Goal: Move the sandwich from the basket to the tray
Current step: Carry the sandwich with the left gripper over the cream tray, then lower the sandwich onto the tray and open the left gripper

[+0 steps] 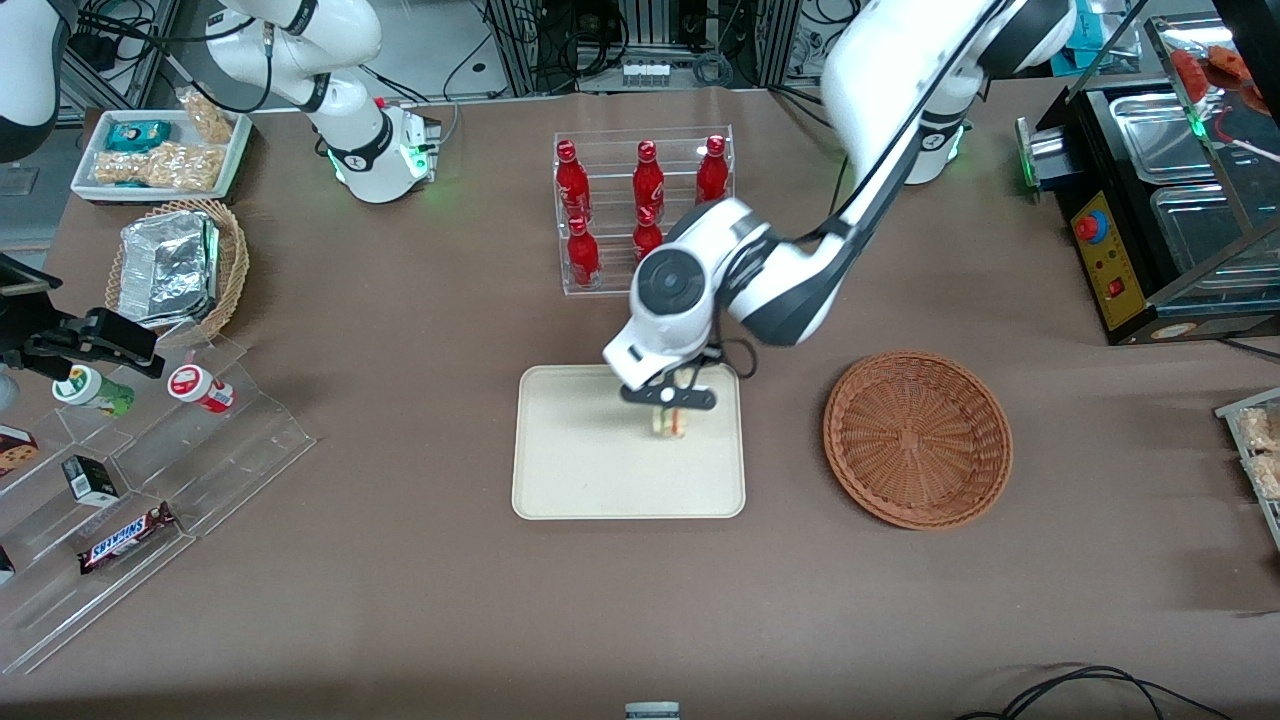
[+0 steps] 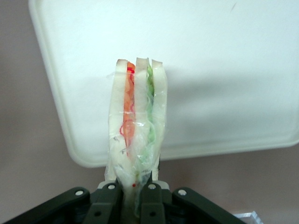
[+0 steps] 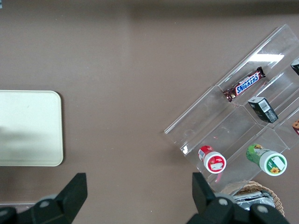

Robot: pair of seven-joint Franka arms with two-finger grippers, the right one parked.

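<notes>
The cream tray lies on the table near its middle. Over the tray's part farther from the front camera, the hand is clamped on the wrapped sandwich, which hangs upright below it. Toward the working arm's end stands the reddish-brown basket. Farther still stands a clear rack of red bottles.

There was one sandwich, one cream tray and one brown basket. The tool was one, over the tray, closed on the sandwich. Five red bottles stood in one clear rack. There were two small jars, one Snickers bar and one tan basket with one foil container.
</notes>
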